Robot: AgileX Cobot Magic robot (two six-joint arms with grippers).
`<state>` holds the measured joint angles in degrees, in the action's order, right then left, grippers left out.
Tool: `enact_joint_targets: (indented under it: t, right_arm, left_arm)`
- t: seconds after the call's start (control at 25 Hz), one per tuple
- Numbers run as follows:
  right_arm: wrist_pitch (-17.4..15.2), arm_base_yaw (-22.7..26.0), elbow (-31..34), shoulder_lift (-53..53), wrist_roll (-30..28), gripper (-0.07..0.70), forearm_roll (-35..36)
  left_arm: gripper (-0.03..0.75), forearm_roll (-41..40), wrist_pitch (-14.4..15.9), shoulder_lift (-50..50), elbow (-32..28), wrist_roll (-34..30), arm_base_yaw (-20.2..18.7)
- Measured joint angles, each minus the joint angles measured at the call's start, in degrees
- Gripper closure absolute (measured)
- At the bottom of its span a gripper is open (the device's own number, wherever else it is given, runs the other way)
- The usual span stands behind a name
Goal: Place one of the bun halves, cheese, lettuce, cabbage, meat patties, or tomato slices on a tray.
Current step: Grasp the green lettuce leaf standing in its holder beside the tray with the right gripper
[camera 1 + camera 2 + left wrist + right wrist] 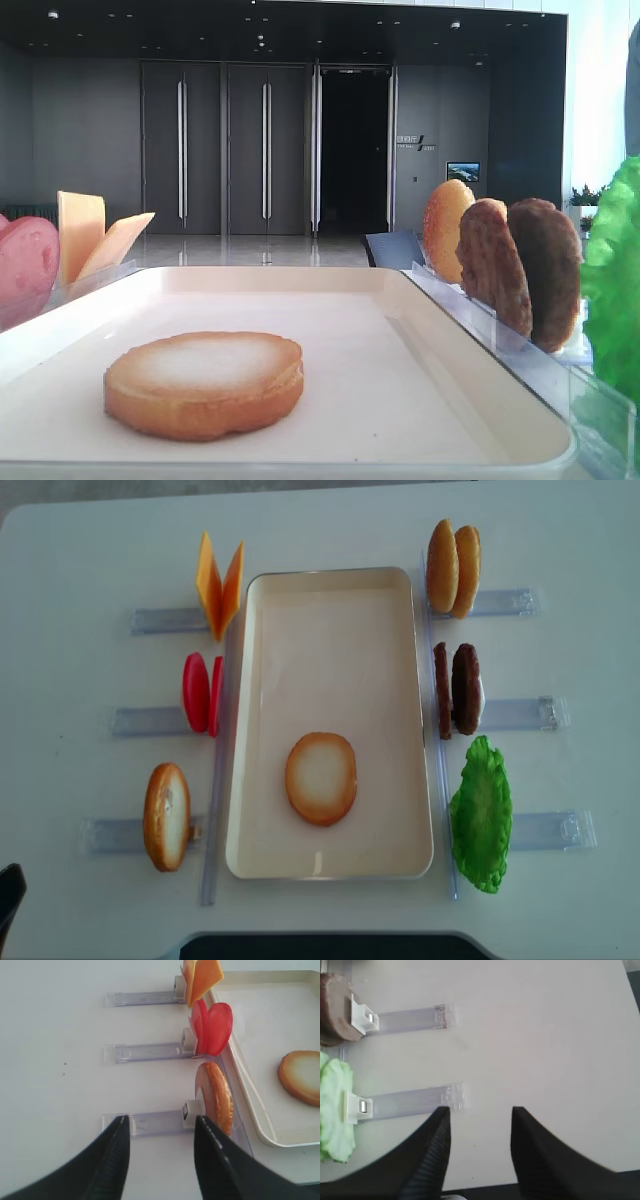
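While a bun half (321, 778) lies flat, pale toasted face up, on the floor of the cream-white tray (262, 620), toward the tray's near end, every other ingredient stands on edge in clear plastic racks (155, 620) along the tray's two long sides. To the tray's left, from far end to near: two cheese slices (219, 584) splayed in a V, two pinkish-red tomato slices (201, 693), and another bun half (166, 816) upright just off the tray's near left corner. To the tray's right, from far end to near: a pair of bun halves (452, 567) set face to face, two brown meat patties (456, 689), and a ruffled green lettuce leaf (481, 814) beside the tray's near right corner. The left gripper (161, 1125) hangs over the white table (80, 560) left of the tray, its dark jaws apart and holding nothing, the upright bun half and its rack just ahead of the fingertips. The right gripper (480, 1116) hangs over bare tabletop right of the tray, jaws likewise parted and empty, with the lettuce's rack arm just ahead of its left finger (432, 1152). Neither gripper touches any food.
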<state>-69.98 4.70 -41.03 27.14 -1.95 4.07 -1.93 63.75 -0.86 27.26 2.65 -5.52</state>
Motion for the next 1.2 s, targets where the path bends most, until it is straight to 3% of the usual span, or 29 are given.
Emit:
enact_joint_targets:
  t: [0.36,0.76,0.92,1.2]
  right_arm:
    - [0.06,0.0,-4.55,15.68,0.0,0.352,1.11]
    - [0.01,-0.93,-4.6,15.87,0.0,0.352,9.29]
    - [0.01,-7.2,-4.6,15.49,3.62,0.352,10.5]
    - [0.01,-26.12,-4.6,15.45,18.15,0.352,8.12]
  left_arm:
    - [0.388,0.0,0.0,0.0,0.0,0.0,0.0]
    - [0.388,0.0,0.0,0.0,0.0,0.0,0.0]
    - [0.388,0.0,0.0,0.0,0.0,0.0,0.0]
    - [0.391,0.0,0.0,0.0,0.0,0.0,0.0]
